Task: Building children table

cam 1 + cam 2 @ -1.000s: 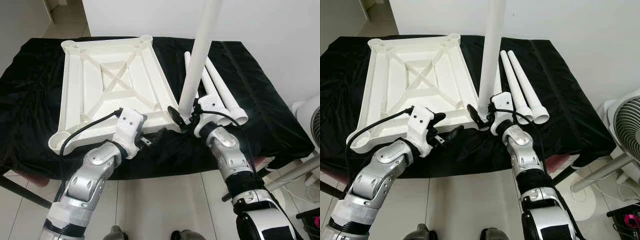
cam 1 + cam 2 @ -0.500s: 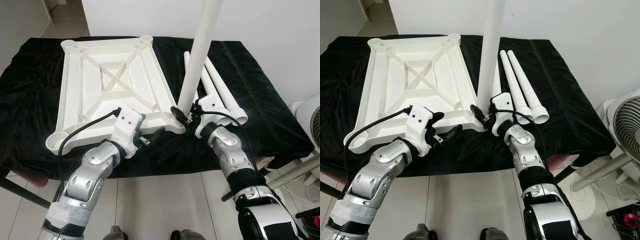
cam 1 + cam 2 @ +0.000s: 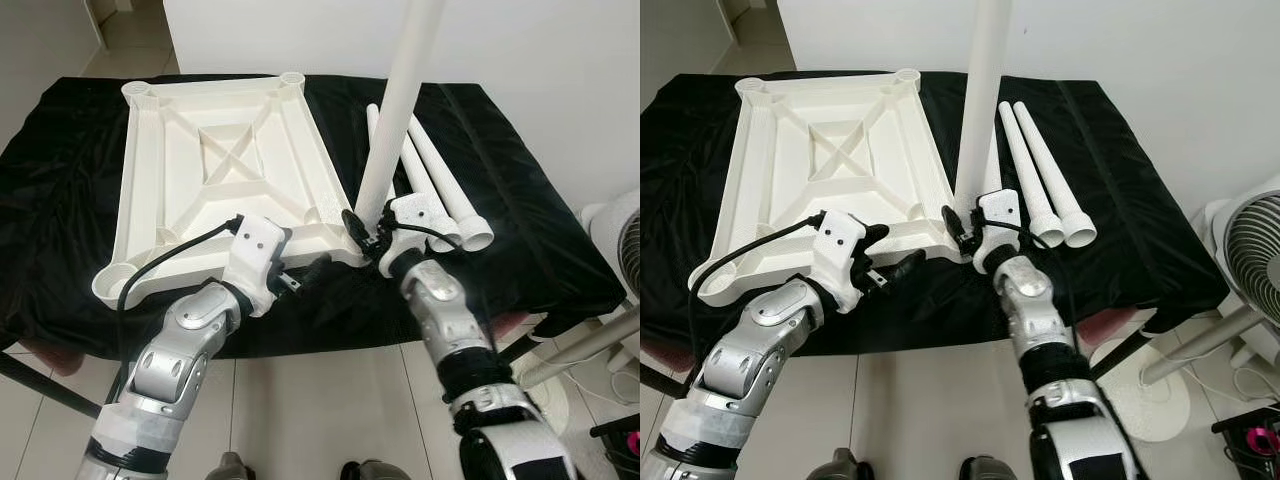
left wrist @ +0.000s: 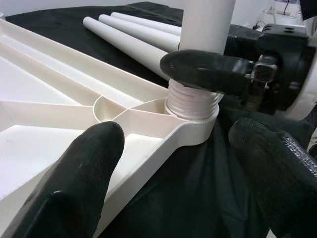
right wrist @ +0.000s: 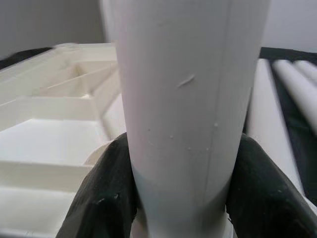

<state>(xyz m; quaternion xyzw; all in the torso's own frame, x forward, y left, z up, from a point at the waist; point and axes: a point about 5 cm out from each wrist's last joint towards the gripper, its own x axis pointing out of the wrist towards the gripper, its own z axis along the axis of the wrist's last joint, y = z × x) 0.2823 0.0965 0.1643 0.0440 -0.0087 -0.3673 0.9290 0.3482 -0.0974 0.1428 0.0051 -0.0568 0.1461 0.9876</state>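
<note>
Your right gripper (image 3: 365, 228) is clenched around the upright table leg (image 3: 396, 110) at the tabletop's (image 3: 215, 175) corner socket; your left gripper (image 3: 305, 272) hangs spread just beside that corner.

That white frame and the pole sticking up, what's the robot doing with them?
It is building a small table. The tabletop lies upside down on a black cloth. The right gripper clamps an upright leg standing in the near corner socket, threads showing. The left gripper hovers open beside that corner. Three legs lie waiting.
</note>
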